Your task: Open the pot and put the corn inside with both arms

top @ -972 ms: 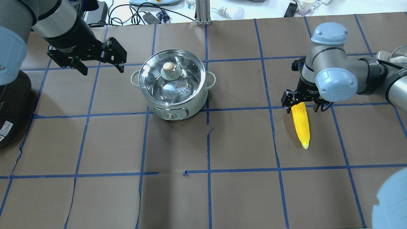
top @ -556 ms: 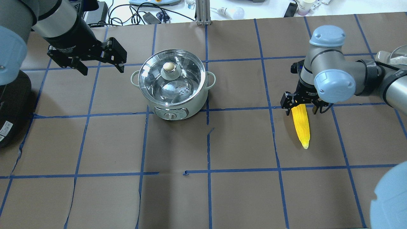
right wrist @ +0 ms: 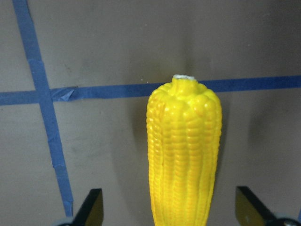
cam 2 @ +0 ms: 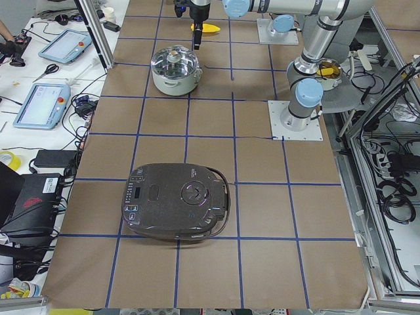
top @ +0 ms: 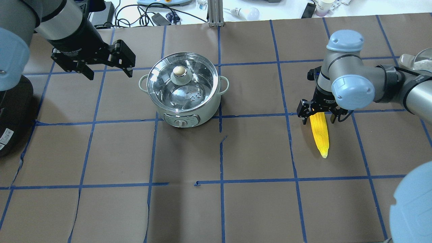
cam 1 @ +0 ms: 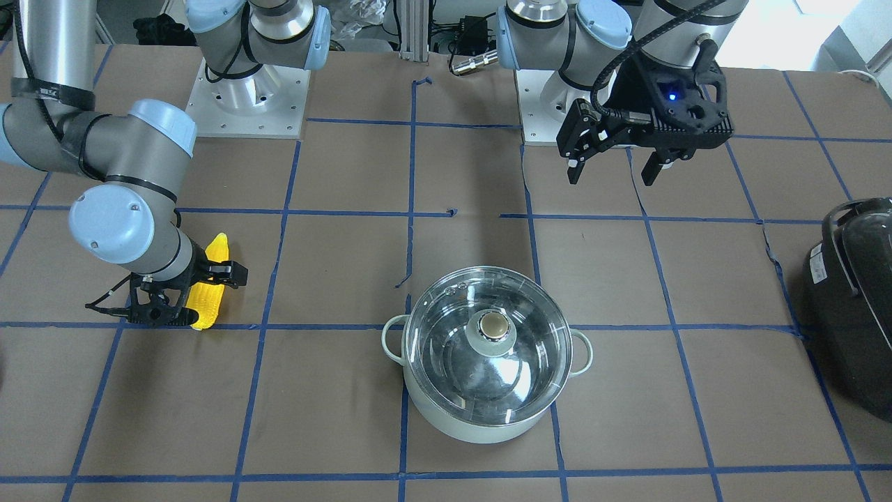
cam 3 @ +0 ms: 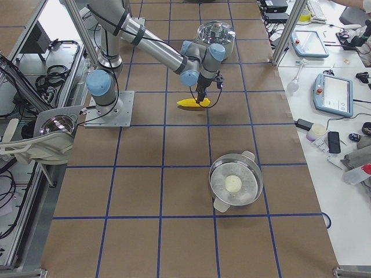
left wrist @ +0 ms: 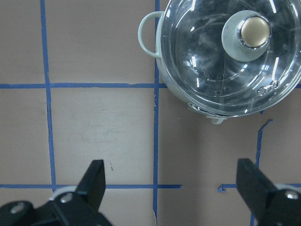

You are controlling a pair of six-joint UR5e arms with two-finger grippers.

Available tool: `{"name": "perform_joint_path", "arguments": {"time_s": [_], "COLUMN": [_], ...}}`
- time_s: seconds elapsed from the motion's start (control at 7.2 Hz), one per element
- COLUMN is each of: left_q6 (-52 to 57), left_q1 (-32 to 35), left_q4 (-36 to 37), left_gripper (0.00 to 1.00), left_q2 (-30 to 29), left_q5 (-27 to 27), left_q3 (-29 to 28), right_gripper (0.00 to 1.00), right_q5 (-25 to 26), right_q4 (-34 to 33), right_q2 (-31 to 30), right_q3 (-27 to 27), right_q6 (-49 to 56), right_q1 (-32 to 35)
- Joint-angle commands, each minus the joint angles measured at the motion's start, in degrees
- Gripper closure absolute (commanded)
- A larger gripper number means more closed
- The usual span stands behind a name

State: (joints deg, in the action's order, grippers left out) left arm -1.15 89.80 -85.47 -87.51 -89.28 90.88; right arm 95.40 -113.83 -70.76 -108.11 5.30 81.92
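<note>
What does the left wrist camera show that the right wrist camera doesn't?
Only the left wrist view shows the pot, with its glass lid on and the knob on top, ahead of the left gripper, which is open and holds nothing. Only the right wrist view shows the corn, lying between the open fingers of the right gripper, which do not touch it. Both show brown table paper crossed by blue tape.

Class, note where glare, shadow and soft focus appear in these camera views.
Left wrist view: white glare streaks cross the lid. Right wrist view: the corn is sharp, a soft shadow beside it. Overhead view: the near blue joint cap looks soft.
</note>
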Motion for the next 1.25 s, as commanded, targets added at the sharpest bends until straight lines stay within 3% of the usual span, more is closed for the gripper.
{"name": "perform_joint_path", "arguments": {"time_s": [0.0,0.28,0.56,0.69,0.83,0.97,1.11], "left_q6": [0.01,0.1,0.1,0.1,0.1,0.1,0.1], "left_q1": [-0.15,-0.15,-0.15,-0.15,-0.15,-0.15,-0.15], "left_q4": [0.04,-0.05,-0.05,-0.05,-0.05,-0.05,-0.05], "left_gripper": [0.0,0.0,0.0,0.0,0.0,0.0,0.0], "left_q2": [-0.03,-0.03,-0.03,-0.03,0.06,-0.02,-0.03], "left_q5": [0.07,0.07,0.07,0.07,0.07,0.07,-0.02], "left_q3": [0.0,0.0,0.0,0.0,0.0,0.0,0.0], "right_gripper": [0.0,0.0,0.0,0.12,0.5,0.8,1.0], "right_q5": [4.14,4.88,4.44,3.4,1.65,1.19,1.19], "right_q4": [-1.38,-2.0,-6.82,-7.19,-7.19,-7.19,-7.11], "right_q2": [1.41,2.29,4.13,4.14,4.14,4.05,3.97], "right_q3": [-0.09,-1.22,-2.28,-2.28,-1.94,-1.58,-0.97], "right_q6": [0.15,-0.2,-0.29,-0.38,-0.55,-0.73,-0.73], "right_q1": [-0.09,-0.27,-0.27,-0.27,-0.27,-0.27,-0.27]}}
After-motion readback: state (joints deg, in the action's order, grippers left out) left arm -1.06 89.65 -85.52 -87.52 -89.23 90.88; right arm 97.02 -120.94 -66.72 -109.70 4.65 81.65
